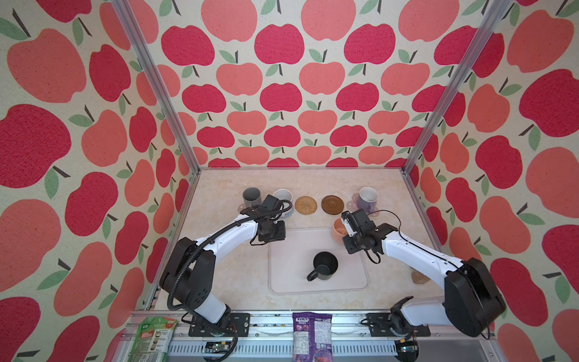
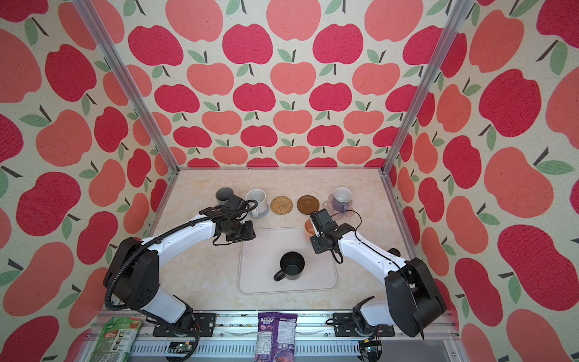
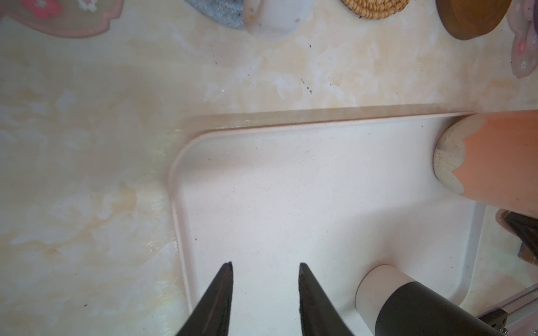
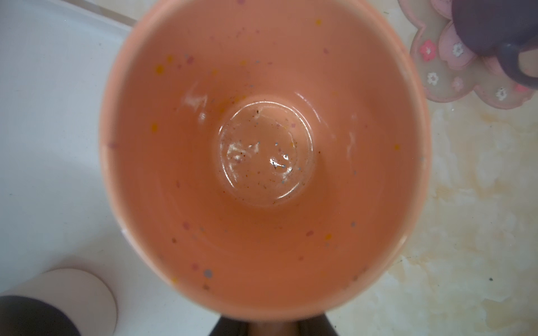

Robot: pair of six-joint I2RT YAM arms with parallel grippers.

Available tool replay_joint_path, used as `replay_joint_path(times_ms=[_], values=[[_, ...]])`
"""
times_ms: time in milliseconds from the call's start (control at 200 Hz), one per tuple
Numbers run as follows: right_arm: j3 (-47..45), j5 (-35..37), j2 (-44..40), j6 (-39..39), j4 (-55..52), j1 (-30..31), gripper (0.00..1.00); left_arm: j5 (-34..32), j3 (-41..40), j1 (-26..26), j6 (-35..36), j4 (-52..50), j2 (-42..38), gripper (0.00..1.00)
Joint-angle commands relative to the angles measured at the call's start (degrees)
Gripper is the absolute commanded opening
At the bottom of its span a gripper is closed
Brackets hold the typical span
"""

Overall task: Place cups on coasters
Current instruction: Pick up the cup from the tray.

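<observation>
In both top views a grey cup (image 1: 252, 196) and a white cup (image 1: 283, 196) stand at the back left, the white one on a grey-blue coaster (image 1: 290, 213). A rattan coaster (image 1: 306, 205) and a dark brown coaster (image 1: 332, 205) lie bare. A lavender cup (image 1: 368, 197) sits on a pink flower coaster (image 4: 442, 72). My right gripper (image 4: 272, 325) is shut on the peach-orange cup (image 1: 339, 230) at the tray's far right corner. A black cup (image 1: 325, 266) stands on the tray (image 1: 291, 269). My left gripper (image 3: 265, 264) hangs open over the tray's far left corner, with nothing in it.
A green packet (image 1: 153, 338) and a purple packet (image 1: 311, 335) lie on the front rail. Metal frame posts (image 1: 156, 84) and apple-patterned walls close in the table on three sides. Another pink flower coaster (image 3: 67, 17) lies under the grey cup.
</observation>
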Motion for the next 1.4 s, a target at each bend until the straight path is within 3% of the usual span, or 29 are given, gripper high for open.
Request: replay_joint_path(times_ms=[0, 490, 1396], values=[[-0.02, 2.36, -2.94, 1.81, 3.77, -0.31, 0.0, 0.29, 1.01, 0.32, 0.63, -0.24, 0.72, 0.4], [0.91, 6.97, -5.35, 0.11, 7.93, -0.4, 0.0, 0.55, 2.1, 0.4, 1.15, -0.58, 1.99, 0.4], [18.12, 5.66, 11.17, -1.11, 12.0, -6.16, 0.0, 2.07, 15.44, 1.98, 4.43, -5.85, 9.8, 0.4]])
